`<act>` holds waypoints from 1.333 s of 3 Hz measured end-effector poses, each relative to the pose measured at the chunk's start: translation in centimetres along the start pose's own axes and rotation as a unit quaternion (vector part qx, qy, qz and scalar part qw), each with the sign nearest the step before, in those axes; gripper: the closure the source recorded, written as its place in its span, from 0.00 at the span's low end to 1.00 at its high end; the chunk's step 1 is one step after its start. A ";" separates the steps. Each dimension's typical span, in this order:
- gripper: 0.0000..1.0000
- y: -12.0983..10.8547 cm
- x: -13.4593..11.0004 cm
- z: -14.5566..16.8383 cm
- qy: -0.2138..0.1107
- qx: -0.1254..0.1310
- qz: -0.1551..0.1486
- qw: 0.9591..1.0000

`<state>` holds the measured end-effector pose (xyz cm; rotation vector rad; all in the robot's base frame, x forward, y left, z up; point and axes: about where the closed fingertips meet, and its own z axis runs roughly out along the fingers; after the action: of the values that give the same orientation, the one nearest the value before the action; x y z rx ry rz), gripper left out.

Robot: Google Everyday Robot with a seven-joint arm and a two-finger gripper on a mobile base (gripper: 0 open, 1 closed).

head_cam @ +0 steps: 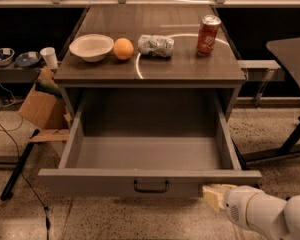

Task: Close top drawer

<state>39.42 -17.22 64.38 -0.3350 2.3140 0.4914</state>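
Note:
The top drawer (pixel 115 183) is pulled far out of the grey cabinet. Its deep grey box is empty and its wide front faces me, with a small dark pull handle (pixel 151 186) at the centre. My gripper (pixel 213 194), pale with a white wrist, is at the lower right. It sits against the right part of the drawer front, to the right of the handle. Its fingers and wrist show.
On the cabinet top (pixel 190 69) stand a white bowl (pixel 91 46), an orange (pixel 123 48), a crumpled bag (pixel 155 45) and a red can (pixel 208 34). A cardboard box (pixel 40 109) and a black stand leg (pixel 17 171) are at the left. A dark table (pixel 292 54) is at the right.

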 end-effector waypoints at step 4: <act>1.00 0.2 -3.4 1.4 -0.022 0.021 0.002 1.000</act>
<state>42.57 -16.07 65.93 -0.2956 2.2790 0.4481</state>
